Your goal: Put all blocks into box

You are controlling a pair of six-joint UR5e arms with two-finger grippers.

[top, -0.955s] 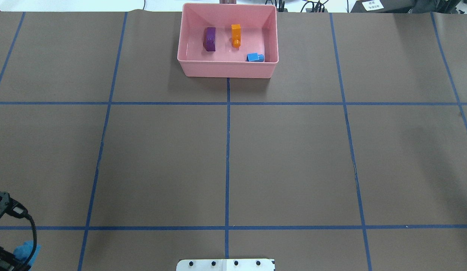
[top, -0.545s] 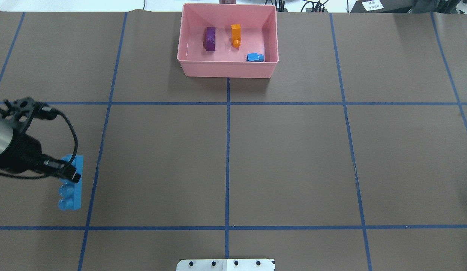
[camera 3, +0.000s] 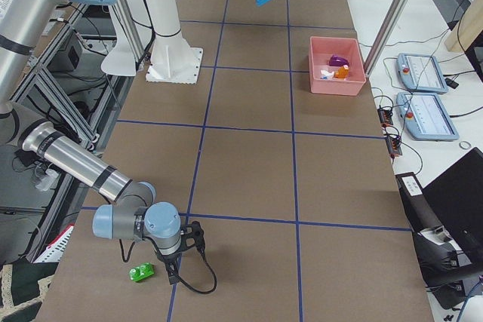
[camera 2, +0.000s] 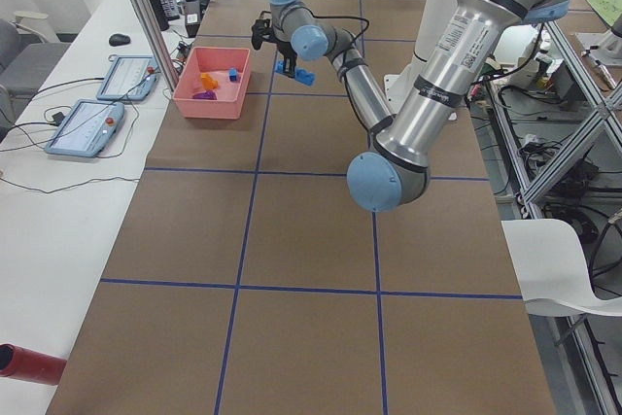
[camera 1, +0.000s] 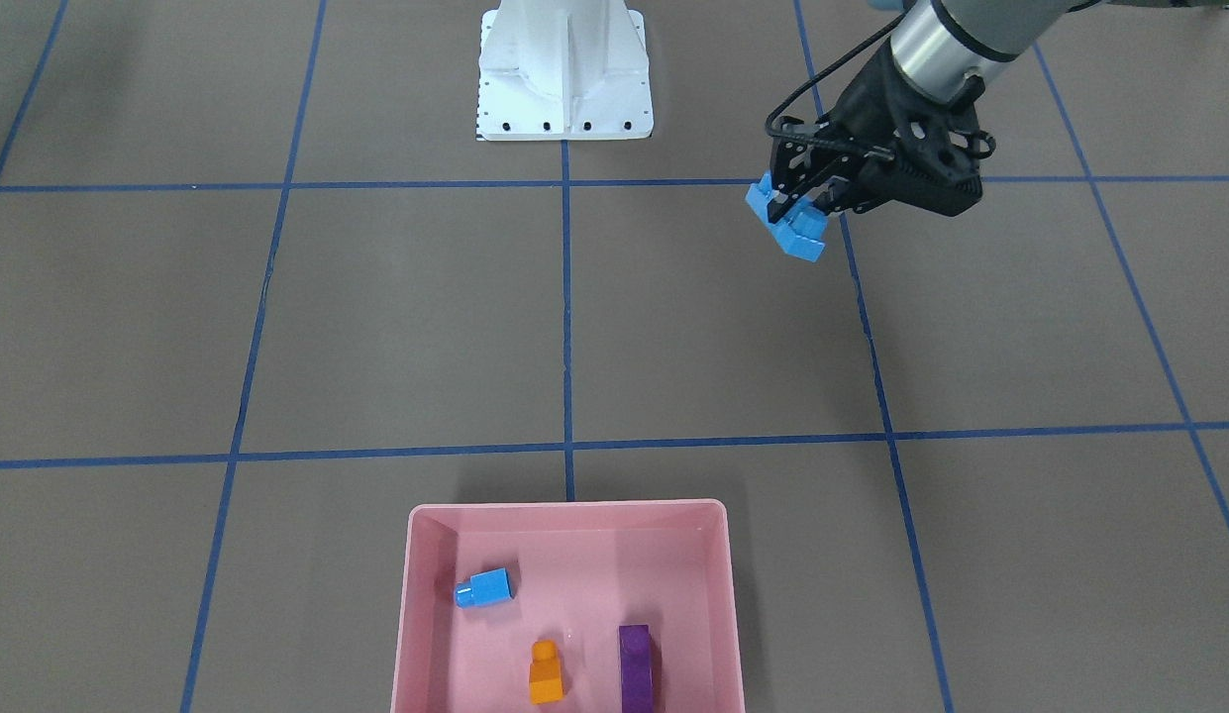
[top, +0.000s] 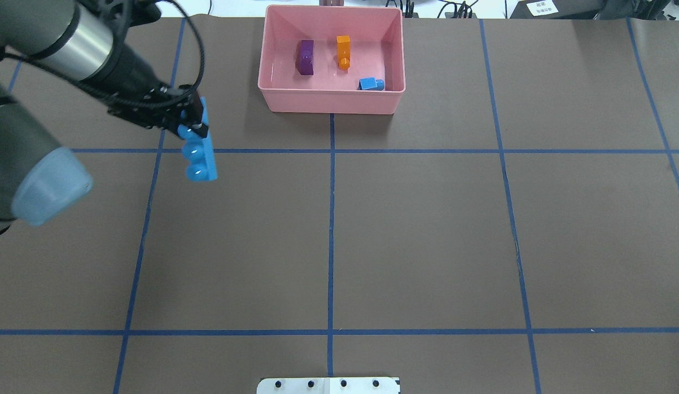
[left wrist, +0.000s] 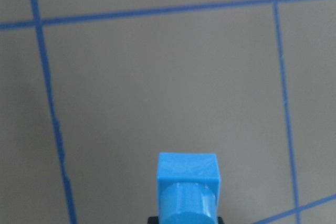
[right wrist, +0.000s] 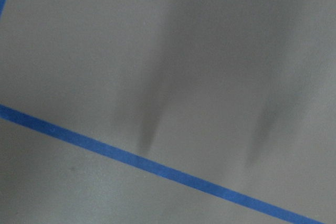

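The pink box (top: 331, 104) stands at the table's far middle and holds the purple brick (top: 305, 56), the orange brick (top: 343, 51) and the small blue brick (top: 370, 83). My left gripper (top: 190, 117) is shut on the long blue brick (top: 199, 150), held above the table to the left of the box; the brick also fills the bottom of the left wrist view (left wrist: 188, 192). The green brick (camera 3: 141, 271) lies on the table beside my right gripper (camera 3: 172, 273). The right gripper is open.
The white robot base (camera 1: 564, 89) sits at the near middle edge. Control tablets (camera 2: 97, 123) lie on the bench beyond the box. A red cylinder (camera 2: 29, 362) lies at the bench's corner. Blue tape lines grid the brown table.
My left arm has swept from the near left corner forward and right toward the box, carrying the long blue brick. The bricks in the box have not moved.
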